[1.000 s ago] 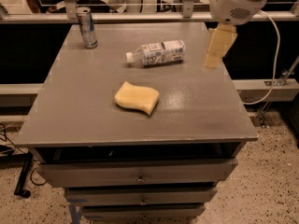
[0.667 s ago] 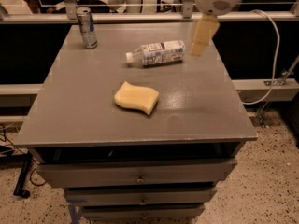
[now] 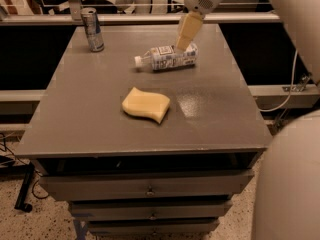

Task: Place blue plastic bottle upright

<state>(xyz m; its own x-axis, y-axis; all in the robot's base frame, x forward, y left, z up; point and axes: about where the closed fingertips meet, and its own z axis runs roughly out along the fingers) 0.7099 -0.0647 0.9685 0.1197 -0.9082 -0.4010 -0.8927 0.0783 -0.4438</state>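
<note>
The blue plastic bottle point(image 3: 167, 57) lies on its side at the back middle of the grey table point(image 3: 90, 119). Its white cap points left and its labelled body points right. My gripper point(image 3: 182, 43) hangs from the arm at the top of the camera view. It points down at the right, bottom end of the bottle, and its tip is at or just above the bottle's upper edge. I cannot tell whether it touches the bottle.
A slim silver-blue drink can point(image 3: 93, 30) stands upright at the back left corner. A yellow sponge point(image 3: 146, 104) lies in the middle of the table. Drawers point(image 3: 150, 186) sit below the front edge. A rail runs behind the table.
My gripper has moved left and towards the back, from over the table's right side to the right end of the bottle. The bottle, can and sponge have not moved.
</note>
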